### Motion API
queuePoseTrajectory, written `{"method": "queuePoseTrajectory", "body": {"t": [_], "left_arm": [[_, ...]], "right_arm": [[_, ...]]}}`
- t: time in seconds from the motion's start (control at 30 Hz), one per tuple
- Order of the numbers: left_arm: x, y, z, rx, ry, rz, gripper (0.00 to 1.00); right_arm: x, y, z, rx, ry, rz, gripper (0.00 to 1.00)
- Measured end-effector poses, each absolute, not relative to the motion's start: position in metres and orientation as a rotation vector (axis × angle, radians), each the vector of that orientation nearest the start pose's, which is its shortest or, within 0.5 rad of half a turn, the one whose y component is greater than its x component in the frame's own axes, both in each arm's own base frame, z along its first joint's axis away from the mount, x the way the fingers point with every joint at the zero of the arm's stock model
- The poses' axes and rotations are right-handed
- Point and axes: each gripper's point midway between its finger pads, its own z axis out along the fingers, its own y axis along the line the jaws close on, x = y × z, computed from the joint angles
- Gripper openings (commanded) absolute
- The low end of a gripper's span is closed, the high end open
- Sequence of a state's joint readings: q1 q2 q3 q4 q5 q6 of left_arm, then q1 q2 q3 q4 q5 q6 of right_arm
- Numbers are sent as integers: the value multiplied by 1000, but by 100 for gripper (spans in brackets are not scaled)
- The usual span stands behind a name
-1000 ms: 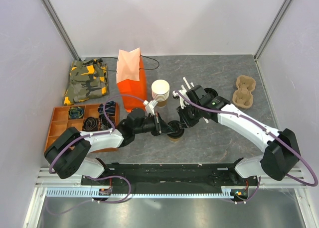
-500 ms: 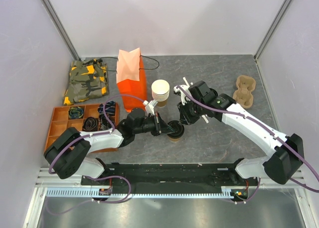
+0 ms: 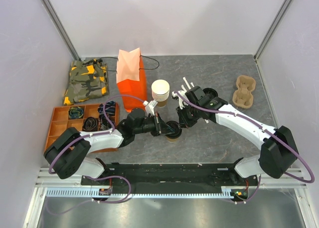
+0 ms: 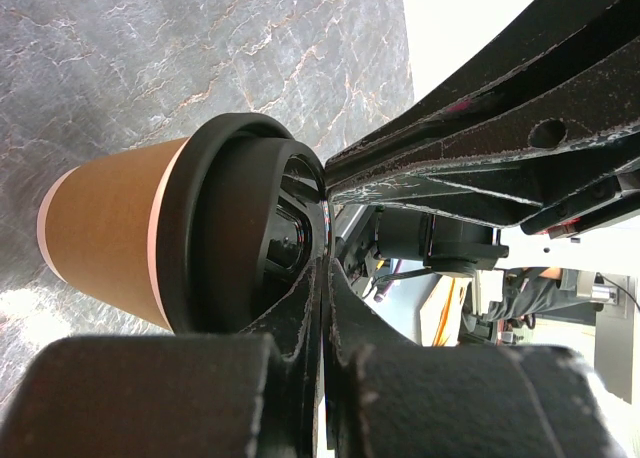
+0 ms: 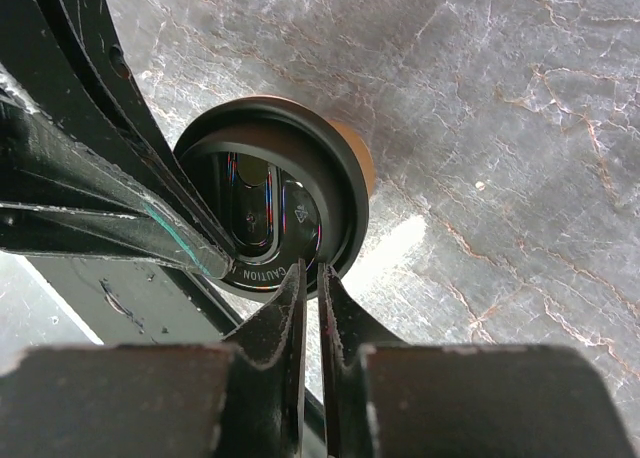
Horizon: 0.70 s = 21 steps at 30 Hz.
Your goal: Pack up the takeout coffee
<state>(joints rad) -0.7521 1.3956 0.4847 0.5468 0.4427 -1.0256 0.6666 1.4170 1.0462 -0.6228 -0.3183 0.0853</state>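
Grey table, like stone, with thin pale and rusty lines all over. One bright shiny patch on it, just beside the cup. White walls on three sides. A silver post in the far left corner and another in the far right. A black rail along the near edge, with both arms bolted by it.

Near the middle of the table, a bit toward the near edge: the takeout coffee. Standing upright on the bare grey top. Tan, with a white band under a round black lid.

Left tool closed tight, fingers pressed together, tips touching the top of the lid. Reaching in from the left.

Right tool coming in from the far right. Closed down to a thin slit on the rim of the lid, one finger inside the rim and one outside.

Farther back on the table:
- a tall orange bag, open at the top, pale inside
- just beside it on the right, a stack of mostly white cups with no lids
- a black cord behind the bag
- a folded green and yellow camouflage cloth in the far left corner
- a brown cardboard cup carrier at the far right, well apart from the coffee

At the left edge, an orange tray with little boxes inside. Dark bands in some of them.
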Motion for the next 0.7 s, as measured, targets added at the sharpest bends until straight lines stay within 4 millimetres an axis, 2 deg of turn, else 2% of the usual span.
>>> {"method": "queuePoseTrajectory", "body": {"t": [0.5,0.6,0.7], "left_arm": [[193,-328,123,72,2247,-1504,2],[193,-327,131,99,2224,-1499,2],[195,-327,148,135,2169,-1506,2]], "right_arm": [[212,244,127,-924,2494,680,27],[212,246,137,-927,2466,698,28],[213,248,148,-926,2433,713,29]]}}
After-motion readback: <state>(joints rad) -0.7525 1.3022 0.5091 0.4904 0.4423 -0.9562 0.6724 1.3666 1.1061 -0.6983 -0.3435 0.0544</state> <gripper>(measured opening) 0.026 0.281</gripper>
